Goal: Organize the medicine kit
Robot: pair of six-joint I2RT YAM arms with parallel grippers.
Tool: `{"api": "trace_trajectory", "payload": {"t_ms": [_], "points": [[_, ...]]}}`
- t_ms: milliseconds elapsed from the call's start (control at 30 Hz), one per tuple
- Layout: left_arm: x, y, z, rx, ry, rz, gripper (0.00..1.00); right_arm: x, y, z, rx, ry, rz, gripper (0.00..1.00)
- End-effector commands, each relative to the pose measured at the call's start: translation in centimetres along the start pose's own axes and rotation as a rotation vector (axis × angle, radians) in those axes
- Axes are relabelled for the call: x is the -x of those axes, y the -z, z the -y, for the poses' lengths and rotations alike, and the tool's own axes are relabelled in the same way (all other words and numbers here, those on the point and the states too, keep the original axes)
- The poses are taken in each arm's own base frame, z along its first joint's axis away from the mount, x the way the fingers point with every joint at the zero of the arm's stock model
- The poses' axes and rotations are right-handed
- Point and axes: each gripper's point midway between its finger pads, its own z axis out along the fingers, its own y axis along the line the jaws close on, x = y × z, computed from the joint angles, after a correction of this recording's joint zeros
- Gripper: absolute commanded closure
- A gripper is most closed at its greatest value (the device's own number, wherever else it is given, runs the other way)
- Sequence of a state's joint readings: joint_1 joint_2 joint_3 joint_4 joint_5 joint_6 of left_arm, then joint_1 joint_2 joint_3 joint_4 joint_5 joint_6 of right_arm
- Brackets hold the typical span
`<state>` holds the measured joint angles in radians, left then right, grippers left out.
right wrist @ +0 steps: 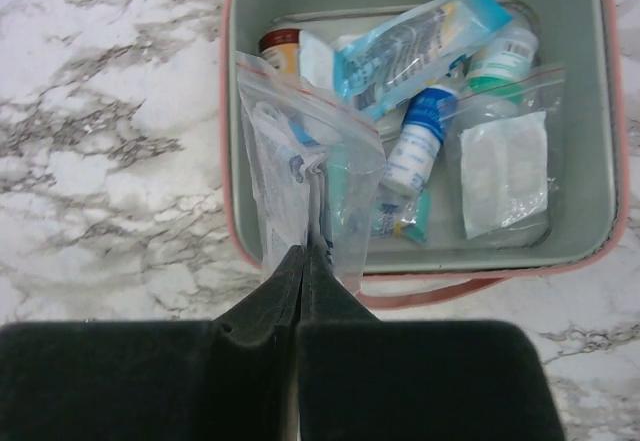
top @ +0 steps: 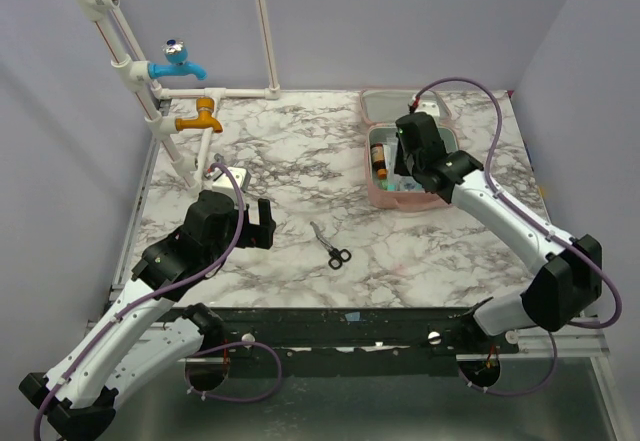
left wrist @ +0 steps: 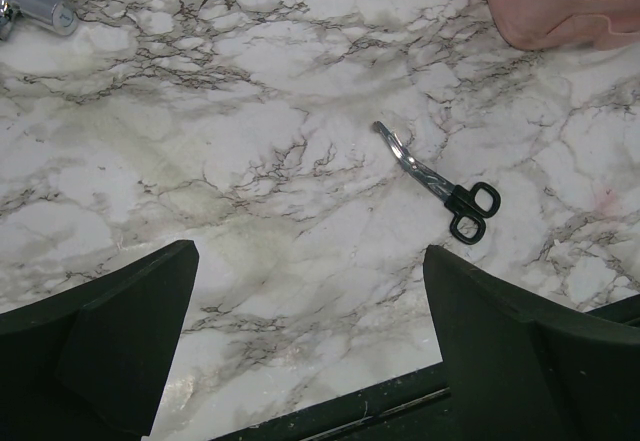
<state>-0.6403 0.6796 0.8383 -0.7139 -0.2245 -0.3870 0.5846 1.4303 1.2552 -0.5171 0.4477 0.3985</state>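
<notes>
Along the worktop's (top: 290, 161) far left edge, a blue tap (top: 180, 61) and an orange tap (top: 203, 117) hang from white pipework (top: 130, 61). Nearer, the left end effector (left wrist: 310, 336) hovers released, fingers spread wide over bare marble; a small white object (top: 233, 174) just behind it is partly hidden by the arm's cable and hard to identify. Black-handled scissors (left wrist: 445, 186) lie closed near the middle. At the right stands the medicine kit (right wrist: 232, 161), open; from above, the right arm covers most of its contents. The right end effector (right wrist: 303, 256) is clenched on the edge of a clear zip bag (right wrist: 290, 161), which blurs whatever lies behind it; small bottles (right wrist: 415, 146) and a gauze packet (right wrist: 503, 166) lie inside the kit.
</notes>
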Motion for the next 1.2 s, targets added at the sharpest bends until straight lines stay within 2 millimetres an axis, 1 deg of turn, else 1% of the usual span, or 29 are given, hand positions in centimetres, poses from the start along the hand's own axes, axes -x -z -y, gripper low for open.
{"api": "trace_trajectory", "payload": {"t_ms": [0, 167, 400, 667, 767, 867, 1000, 1167], "points": [[0.1, 0.1, -0.2, 0.003, 0.007, 0.007, 0.02, 0.7, -2.1, 0.7, 0.008, -0.024, -0.019, 0.99], [0.1, 0.2, -0.1, -0.002, 0.007, 0.008, 0.01, 0.2, -4.9, 1.4, 0.018, -0.055, -0.054, 0.99], [0.1, 0.2, 0.0, -0.007, 0.007, 0.009, 0.01, -0.5, -7.5, 0.6, 0.061, -0.059, -0.077, 0.99], [0.0, 0.1, 0.0, -0.006, 0.005, 0.005, 0.02, -2.7, -9.9, -0.5, 0.104, -0.069, -0.136, 0.99], [0.0, 0.0, -0.1, -0.003, 0.004, 0.003, 0.01, -3.8, -10.7, -0.7, 0.109, -0.065, -0.168, 0.99], [-0.1, 0.0, -0.1, -0.002, 0.002, 0.000, 0.01, -5.3, -11.6, 0.0, 0.072, -0.058, -0.211, 0.99], [0.0, 0.0, -0.1, 0.001, 0.002, 0.001, 0.02, -6.9, -12.2, 1.3, -0.003, -0.066, -0.245, 0.99], [-0.1, -0.1, 0.0, -0.003, 0.000, -0.004, 0.02, -8.0, -12.9, 3.3, -0.119, -0.056, -0.264, 0.99]]}}
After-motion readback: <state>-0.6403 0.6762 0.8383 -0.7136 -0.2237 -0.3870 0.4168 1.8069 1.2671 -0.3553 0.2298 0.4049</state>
